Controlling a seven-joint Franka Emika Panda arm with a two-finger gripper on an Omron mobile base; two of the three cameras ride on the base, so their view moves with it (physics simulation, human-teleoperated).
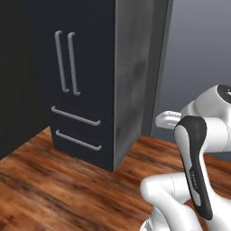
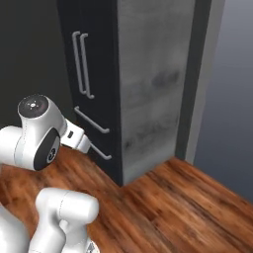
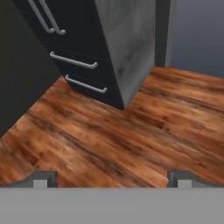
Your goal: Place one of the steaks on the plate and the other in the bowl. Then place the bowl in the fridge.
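Currently the fridge stands closed on the wooden floor, ahead of the arm. The tool hangs wide and empty above the floor. Judged from this, every placement remains outstanding.

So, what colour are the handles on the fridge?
Silver-grey handles on the dark charcoal fridge; the left base view shows them best.
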